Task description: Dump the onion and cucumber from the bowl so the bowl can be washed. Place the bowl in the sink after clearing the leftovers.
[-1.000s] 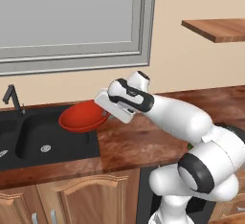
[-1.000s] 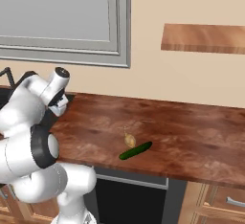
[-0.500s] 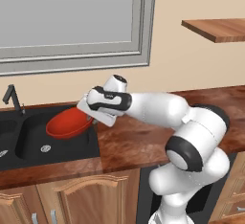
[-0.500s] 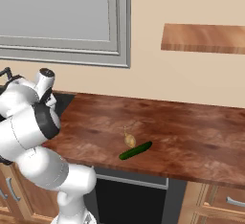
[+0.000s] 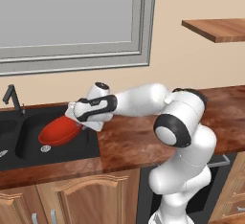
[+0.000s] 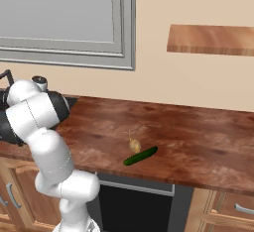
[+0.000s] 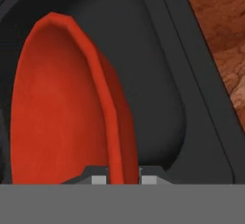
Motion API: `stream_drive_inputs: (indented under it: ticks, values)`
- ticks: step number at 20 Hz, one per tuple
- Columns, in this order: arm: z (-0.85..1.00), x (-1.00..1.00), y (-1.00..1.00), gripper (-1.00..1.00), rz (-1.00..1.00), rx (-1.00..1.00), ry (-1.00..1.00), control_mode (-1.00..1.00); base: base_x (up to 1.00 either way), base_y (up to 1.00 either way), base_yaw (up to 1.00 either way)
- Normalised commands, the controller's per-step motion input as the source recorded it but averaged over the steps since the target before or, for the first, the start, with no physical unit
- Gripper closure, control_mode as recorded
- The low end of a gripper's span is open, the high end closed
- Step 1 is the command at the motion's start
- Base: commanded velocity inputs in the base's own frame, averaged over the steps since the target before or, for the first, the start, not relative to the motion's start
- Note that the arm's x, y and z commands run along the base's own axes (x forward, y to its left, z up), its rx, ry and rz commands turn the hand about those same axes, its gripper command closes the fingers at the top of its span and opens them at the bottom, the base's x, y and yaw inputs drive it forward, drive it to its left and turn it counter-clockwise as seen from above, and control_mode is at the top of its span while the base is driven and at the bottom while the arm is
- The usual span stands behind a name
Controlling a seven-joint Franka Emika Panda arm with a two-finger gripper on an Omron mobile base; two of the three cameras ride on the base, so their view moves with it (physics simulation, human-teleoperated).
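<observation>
The red bowl [image 5: 59, 130] hangs tilted over the black sink [image 5: 28, 149], held by its right rim. My gripper [image 5: 77, 120] is shut on that rim. In the hand view the bowl [image 7: 57, 113] stands on edge with its rim between my fingertips, and the sink's dark wall [image 7: 158, 98] lies behind it. The bowl is empty. The tan onion [image 6: 134, 145] and the dark green cucumber [image 6: 141, 156] lie side by side on the wooden counter [image 6: 198, 142], far to the right of the sink.
A dark faucet [image 5: 13, 98] stands at the back left of the sink. The silver drain [image 5: 45, 148] shows just below the bowl. A window [image 5: 72, 17] runs above the counter, and a wooden shelf [image 5: 215, 29] hangs at the upper right.
The arm has swung left and lower, carrying the bowl from over the sink's right edge to over the basin. The onion and cucumber have stayed put.
</observation>
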Motion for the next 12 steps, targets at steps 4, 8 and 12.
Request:
stream_drive_inputs:
  ticks: [4,8,12]
  values:
    - [-0.34,0.28,0.15,1.0,-0.01,-0.15,0.01,-1.0,0.0,0.0,0.0]
    - [-0.28,0.41,0.3,1.0,-0.02,-0.11,0.0,-1.0,0.0,0.0,0.0]
    - [-0.24,0.41,0.47,1.0,-0.04,-0.03,0.0,-1.0,0.0,0.0,0.0]
